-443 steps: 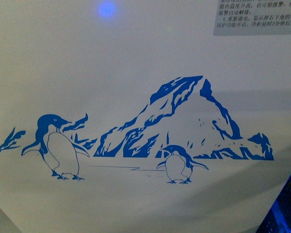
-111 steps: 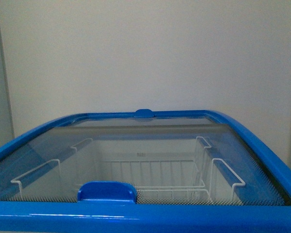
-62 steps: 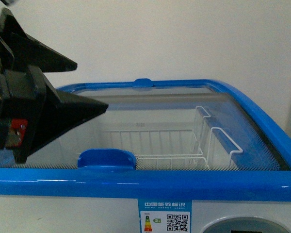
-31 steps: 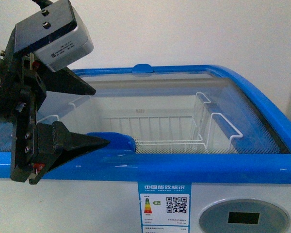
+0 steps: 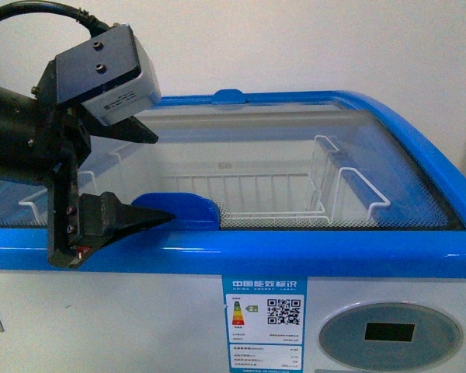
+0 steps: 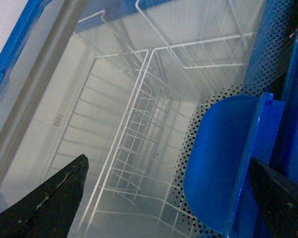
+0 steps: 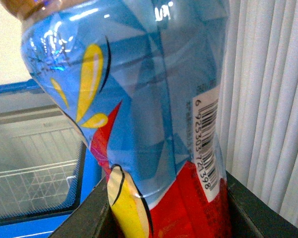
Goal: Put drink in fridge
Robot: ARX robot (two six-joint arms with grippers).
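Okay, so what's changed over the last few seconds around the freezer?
The left pincer has swung in from the left and lowered, open, to the near blue handle of the glass lid, with the handle between its fingers, not closed on it. The view rose from the penguin decal to the top of the fridge. The lid has not slid.
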